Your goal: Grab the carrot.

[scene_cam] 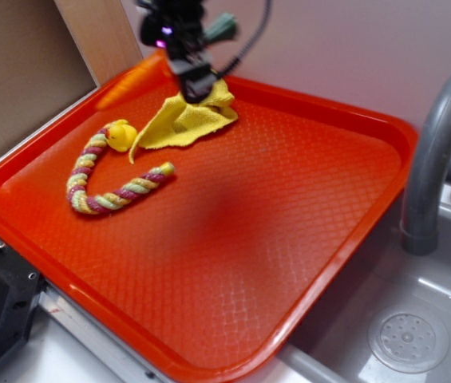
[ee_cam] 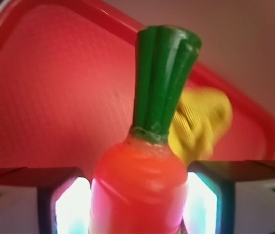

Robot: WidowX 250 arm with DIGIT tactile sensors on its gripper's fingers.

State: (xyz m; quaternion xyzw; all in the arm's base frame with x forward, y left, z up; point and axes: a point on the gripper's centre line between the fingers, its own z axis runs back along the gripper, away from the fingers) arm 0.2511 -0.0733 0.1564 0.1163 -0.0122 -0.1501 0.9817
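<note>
- Exterior view: the end effector (scene_cam: pixel 197 84) hangs above the far edge of the orange tray (scene_cam: pixel 353 239), over the crumpled yellow cloth (scene_cam: pixel 185 120).
- A green stub, the stem cap of the carrot (scene_cam: pixel 223 26), pokes out to the right of the arm's dark head, up off the tray surface; the orange body shows to the left of the head.
- No carrot lies on the tray. What rests there is the braided pink-yellow rope toy (scene_cam: pixel 101 187), a small yellow duck (scene_cam: pixel 120 136) at its upper end, and the cloth.
- The jaws' width cannot be read from this angle; the arm's head is blurred.
- A grey faucet (scene_cam: pixel 437 152) and a sink drain (scene_cam: pixel 409 341) sit to the right, well apart from the action.

- Wrist view: the carrot (ee_cam: pixel 142 185) fills the middle of the frame, its orange body pinched between the two dark fingers (ee_cam: pixel 215 185), which press against it on either side.
- The end effector (ee_cam: pixel 137 204) is therefore closed around the carrot's body, with the green ribbed stem pointing away from the camera.
- The tray (ee_cam: pixel 45 87) and cloth (ee_cam: pixel 200 122) appear blurred beyond, which suggests the carrot is lifted clear.
- Judgement: the grab looks done, with the carrot gripped and raised; at most, keeping a firm hold remains.
</note>
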